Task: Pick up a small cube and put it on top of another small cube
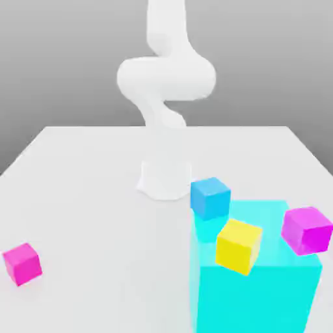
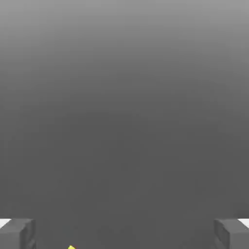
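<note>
Progress: none visible. Small hot-pink matte cube (image 1: 22, 263) sits alone on the white bench (image 1: 91, 195), at the exterior view's left, well apart from the small sky-blue matte cube (image 1: 210, 197) on the large cyan block (image 1: 260, 286). Pincer (image 2: 124, 233) spread, empty. Block's lower part cut off.

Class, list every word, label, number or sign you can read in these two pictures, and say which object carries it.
None: no text can be read. The hot-pink cube, sky-blue cube, yellow cube, violet-magenta cube, large cyan block and white table are all plain.
</note>
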You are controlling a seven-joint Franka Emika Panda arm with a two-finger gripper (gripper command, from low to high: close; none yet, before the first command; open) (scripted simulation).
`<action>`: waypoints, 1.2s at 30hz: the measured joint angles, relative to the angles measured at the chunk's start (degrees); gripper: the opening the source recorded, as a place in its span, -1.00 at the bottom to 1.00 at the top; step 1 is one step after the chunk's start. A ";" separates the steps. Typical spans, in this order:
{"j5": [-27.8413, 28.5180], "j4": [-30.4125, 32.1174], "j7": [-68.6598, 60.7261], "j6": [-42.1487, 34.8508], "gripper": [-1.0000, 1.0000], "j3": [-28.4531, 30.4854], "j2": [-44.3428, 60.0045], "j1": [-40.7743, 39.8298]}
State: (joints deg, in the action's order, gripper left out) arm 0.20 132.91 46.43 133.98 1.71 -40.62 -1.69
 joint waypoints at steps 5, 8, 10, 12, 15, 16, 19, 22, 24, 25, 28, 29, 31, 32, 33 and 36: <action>0.09 2.32 0.98 4.53 0.00 3.88 10.65 -3.40; -0.19 3.66 1.30 7.16 0.00 6.33 16.83 -5.34; -0.53 4.56 1.41 8.92 0.00 8.07 20.94 -6.56; -1.06 5.46 1.38 10.67 0.00 9.82 25.08 -7.78; -2.29 6.80 1.02 13.29 0.00 12.36 31.34 -9.65; -2.83 7.25 0.81 14.16 0.00 13.15 33.44 -10.29; -4.88 8.57 -0.13 16.74 0.00 15.04 39.83 -13.83; -7.22 9.88 -1.28 19.27 0.00 15.77 46.25 -16.83; -8.85 10.74 -2.09 20.94 0.00 16.19 50.55 -18.55; -9.99 10.87 -2.78 22.06 0.00 16.11 52.70 -19.28; -14.17 10.02 -5.82 26.38 0.00 13.32 59.02 -21.97; -15.63 9.59 -6.90 27.92 0.00 12.13 61.10 -22.91; -16.87 9.18 -7.85 29.49 -1.00 10.73 63.09 -24.06; -16.85 9.18 -7.83 29.49 -1.00 10.73 63.09 -24.06; -16.83 9.18 -7.81 29.48 -1.00 10.72 63.09 -24.07; -17.40 8.97 -8.23 30.26 -1.00 10.00 64.09 -24.68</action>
State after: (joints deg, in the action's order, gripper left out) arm -17.20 141.88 38.19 164.25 11.72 23.47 -26.37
